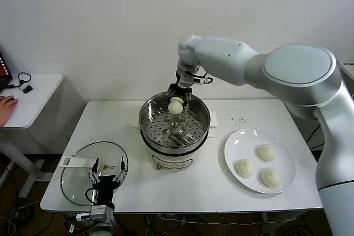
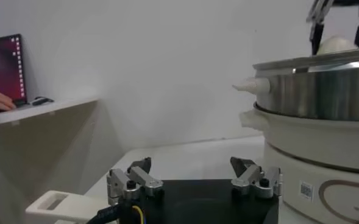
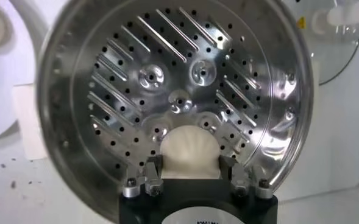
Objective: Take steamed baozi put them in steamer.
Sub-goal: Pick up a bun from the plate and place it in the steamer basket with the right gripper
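The right hand [image 1: 176, 103] is clamped on one bun [image 1: 176, 105], over the steamer [image 1: 145, 115] at its 12 o'clock edge. The tray inside is bare. Three buns [image 1: 260, 165] wait on the plate [image 1: 232, 145] at 3 o'clock. The left hand [image 1: 107, 179] sits apart, low on the worktop [image 1: 110, 120].

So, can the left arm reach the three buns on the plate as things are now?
Probably not easily. The left gripper sits open over the glass lid on the robot's left, and the steamer stands between it and the plate holding the buns.
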